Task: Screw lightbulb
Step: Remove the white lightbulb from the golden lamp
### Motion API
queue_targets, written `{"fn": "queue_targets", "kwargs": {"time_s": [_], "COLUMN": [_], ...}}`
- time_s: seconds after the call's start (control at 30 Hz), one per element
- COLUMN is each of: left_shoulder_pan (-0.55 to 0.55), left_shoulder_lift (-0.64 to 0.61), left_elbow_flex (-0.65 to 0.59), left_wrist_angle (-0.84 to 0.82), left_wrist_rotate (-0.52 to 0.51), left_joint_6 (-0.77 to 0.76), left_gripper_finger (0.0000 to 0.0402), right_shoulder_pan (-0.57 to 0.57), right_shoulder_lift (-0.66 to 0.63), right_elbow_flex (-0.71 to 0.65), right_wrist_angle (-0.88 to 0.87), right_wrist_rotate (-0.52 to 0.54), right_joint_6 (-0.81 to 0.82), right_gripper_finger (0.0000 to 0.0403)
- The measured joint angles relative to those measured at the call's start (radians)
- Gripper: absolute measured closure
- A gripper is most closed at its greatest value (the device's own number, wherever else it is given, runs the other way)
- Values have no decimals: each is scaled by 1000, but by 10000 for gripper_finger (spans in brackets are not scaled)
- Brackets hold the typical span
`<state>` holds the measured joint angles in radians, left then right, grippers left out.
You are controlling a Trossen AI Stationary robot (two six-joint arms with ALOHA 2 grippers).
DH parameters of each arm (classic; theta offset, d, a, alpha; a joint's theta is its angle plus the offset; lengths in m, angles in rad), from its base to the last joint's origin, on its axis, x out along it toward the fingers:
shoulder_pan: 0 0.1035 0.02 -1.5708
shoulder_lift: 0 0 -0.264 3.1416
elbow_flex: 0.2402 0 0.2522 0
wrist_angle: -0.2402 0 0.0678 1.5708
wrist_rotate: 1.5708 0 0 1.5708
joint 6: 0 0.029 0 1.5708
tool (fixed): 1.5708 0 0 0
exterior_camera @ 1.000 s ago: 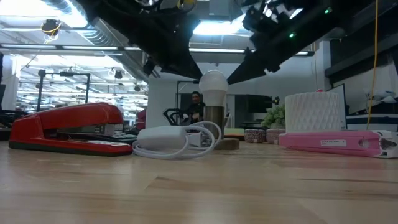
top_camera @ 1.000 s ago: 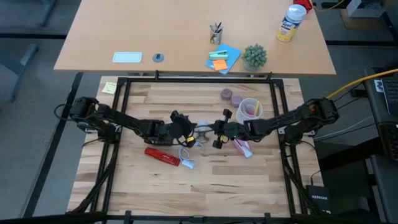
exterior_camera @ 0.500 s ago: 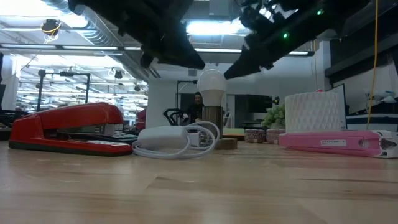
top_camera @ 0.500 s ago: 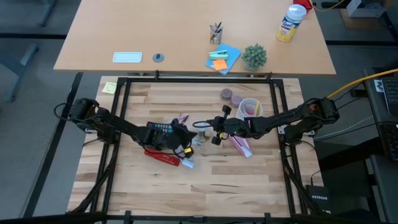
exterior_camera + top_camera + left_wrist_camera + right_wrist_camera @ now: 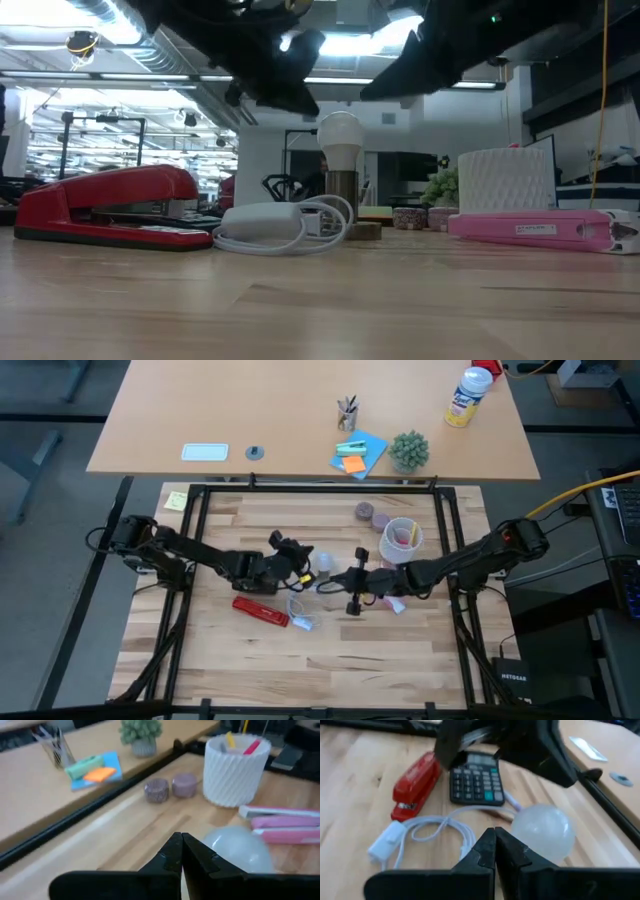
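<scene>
Starting at the left of the wooden table (image 5: 220,660), we see the red stapler (image 5: 261,610) lying flat, and just beside it the white cable with its small switch box (image 5: 262,224), loosely coiled. Above the stapler the left gripper (image 5: 300,554) hangs in the air with its two dark fingers pressed together, holding nothing; a black calculator (image 5: 472,779) lies under that arm. Next comes the lightbulb (image 5: 324,563), which stands upright near the middle of the table, its rounded white glass on top and its metallic end seated in a low base. It sits between the two grippers, and neither one touches it. On the far side of the bulb the right gripper (image 5: 351,592) also hovers above the wood, fingers closed on each other and empty. Further right a pink flat object (image 5: 540,228) lies on the table, with a ribbed white cup (image 5: 401,536) holding a few sticks behind it.
</scene>
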<state>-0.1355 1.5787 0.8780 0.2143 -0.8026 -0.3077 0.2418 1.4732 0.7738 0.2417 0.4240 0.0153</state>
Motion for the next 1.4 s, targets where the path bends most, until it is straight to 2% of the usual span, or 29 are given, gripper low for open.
{"fn": "queue_targets", "kwargs": {"time_s": [0.27, 0.43, 0.6, 0.8, 1.07, 1.3, 1.4], "left_shoulder_pan": [41, 34, -1, -57, -120, -115, -78], "left_shoulder_lift": [6, 7, 5, 10, -2, -21, -21], "left_elbow_flex": [0, 0, -1, -2, -2, -1, -1], "left_wrist_angle": [-33, -67, -88, -88, -15, 68, 57], "left_wrist_rotate": [166, 200, 184, 239, 200, -31, -63], "left_joint_6": [-26, -62, -98, -140, -127, 13, 30], "left_gripper_finger": [401, 401, 402, 402, 401, 401, 401], "right_shoulder_pan": [-12, -54, -90, -120, -128, -56, -18], "right_shoulder_lift": [75, 98, 102, 104, 99, 35, 22], "right_elbow_flex": [0, 0, -2, -1, -1, -1, 0], "right_wrist_angle": [1, 7, 10, 62, 65, 55, 69], "right_wrist_rotate": [133, 133, 152, 184, 198, 195, 147], "right_joint_6": [6, 7, 6, -2, -81, -101, -95], "right_gripper_finger": [395, 395, 395, 395, 395, 395, 395]}}
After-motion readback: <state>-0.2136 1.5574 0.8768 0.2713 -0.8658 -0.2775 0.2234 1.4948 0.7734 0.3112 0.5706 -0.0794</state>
